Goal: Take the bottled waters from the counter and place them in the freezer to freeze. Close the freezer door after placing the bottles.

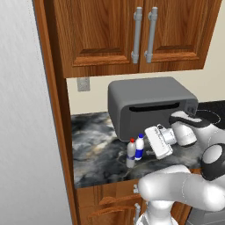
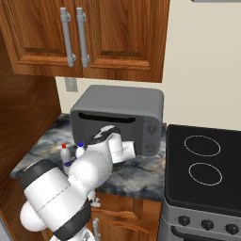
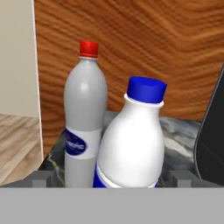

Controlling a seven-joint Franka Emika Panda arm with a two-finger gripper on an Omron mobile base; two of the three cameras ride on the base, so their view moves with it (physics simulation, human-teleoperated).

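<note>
Two bottles are standing side by side on the counter (image 1: 96, 145) at lower centre of the left base view, the blue-cap bottle (image 3: 130, 140) touching or nearly touching the red-cap bottle (image 3: 85, 118) in my hand view. So I'd say I'm on the first pickup. My gripper (image 1: 154, 141) is level with them, fingers spread wide with nothing between them, so next I need to ease forward around the blue one without bumping its neighbour, then squeeze.

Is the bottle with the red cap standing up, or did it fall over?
Standing up. The red-capped bottle sits upright on the counter, cap on top, right beside the blue-capped bottle.
</note>
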